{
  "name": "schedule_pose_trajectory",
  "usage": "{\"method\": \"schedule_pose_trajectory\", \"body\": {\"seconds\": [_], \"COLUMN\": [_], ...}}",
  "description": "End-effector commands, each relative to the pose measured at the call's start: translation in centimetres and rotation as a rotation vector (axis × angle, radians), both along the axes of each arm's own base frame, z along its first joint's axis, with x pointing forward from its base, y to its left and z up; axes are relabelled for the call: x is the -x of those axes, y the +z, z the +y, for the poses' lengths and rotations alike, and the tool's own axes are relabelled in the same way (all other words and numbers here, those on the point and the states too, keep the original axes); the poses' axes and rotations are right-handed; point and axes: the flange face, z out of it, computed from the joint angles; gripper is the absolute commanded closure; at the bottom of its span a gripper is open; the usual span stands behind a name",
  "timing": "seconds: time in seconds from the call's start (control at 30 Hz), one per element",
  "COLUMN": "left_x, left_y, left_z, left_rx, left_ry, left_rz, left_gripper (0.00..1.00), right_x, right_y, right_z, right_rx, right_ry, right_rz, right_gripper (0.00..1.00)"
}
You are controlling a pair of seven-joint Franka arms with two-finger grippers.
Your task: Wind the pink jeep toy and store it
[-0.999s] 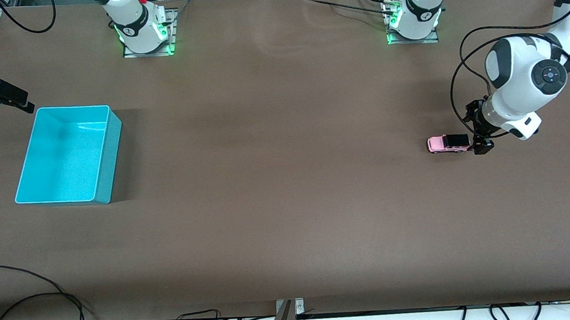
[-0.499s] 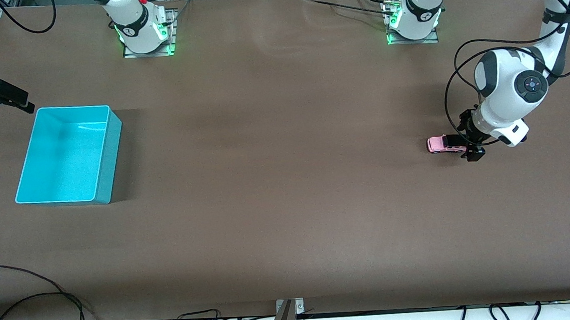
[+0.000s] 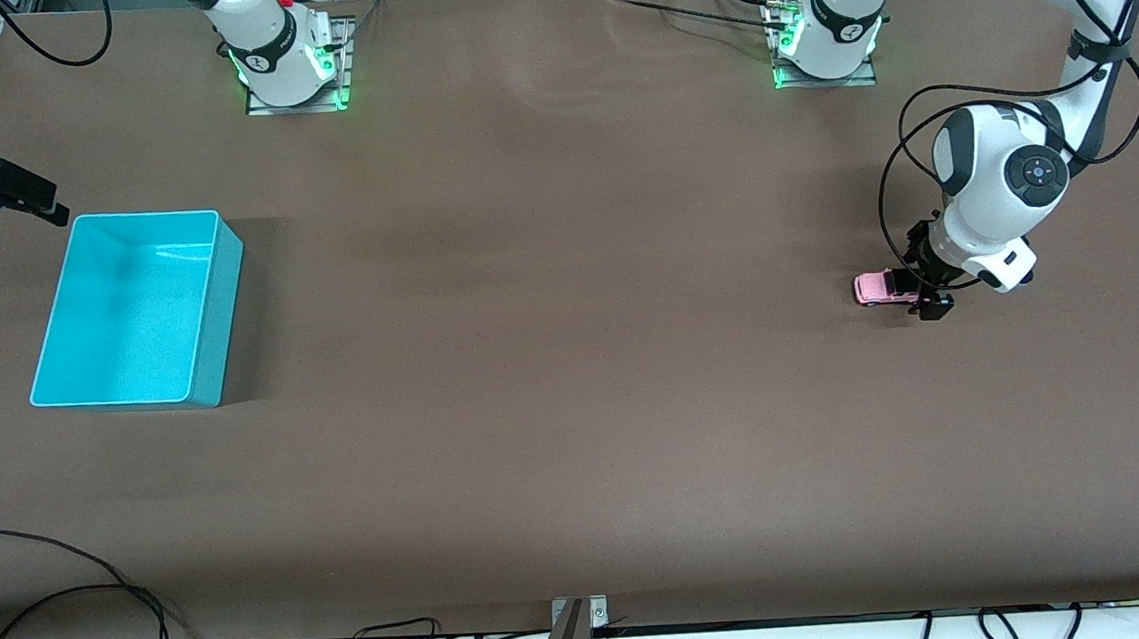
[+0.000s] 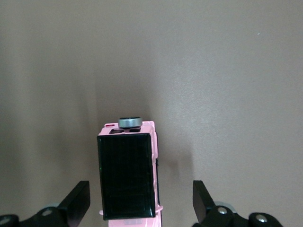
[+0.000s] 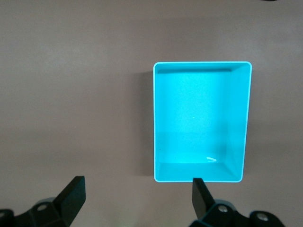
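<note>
No text, label, brand, number or sign can be read anywhere in these views. The pink jeep toy [image 4: 129, 172] shows only a plain black roof, and the turquoise bin [image 5: 239, 123] carries no marking. The brown table [image 3: 572, 359] is likewise bare of lettering.
</note>
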Motion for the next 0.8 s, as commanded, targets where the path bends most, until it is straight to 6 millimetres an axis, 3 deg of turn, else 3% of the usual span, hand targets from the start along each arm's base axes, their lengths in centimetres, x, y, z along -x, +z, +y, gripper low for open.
{"method": "schedule_pose_trajectory", "body": {"seconds": [0.0,0.2,0.4,0.53,0.77], "left_x": [0.29,0.54,0.45,0.45,0.48], "left_y": [-0.3,-0.51,-0.38,-0.38,-0.46], "left_z": [0.06,0.04,-0.03,-0.04,0.04], "left_rx": [-0.013,-0.013,-0.012,-0.013,-0.013], "left_ry": [-0.014,-0.014,-0.014,-0.015,-0.015], "left_rz": [-0.009,-0.003,-0.006,-0.006,-0.004], "left_gripper": [0.06,0.13,0.64,0.83,0.93], "right_x": [0.05,0.01,-0.04,-0.04,-0.05], "right_y": [0.48,0.4,0.32,0.32,0.32], "right_z": [0.1,0.1,0.19,0.19,0.27], "right_rx": [-0.008,-0.008,-0.008,-0.008,-0.008], "right_ry": [0.004,0.004,0.004,0.004,0.005], "right_rz": [0.003,0.004,0.006,0.006,0.006], "right_gripper": [0.0,0.0,0.0,0.0,0.0]}}
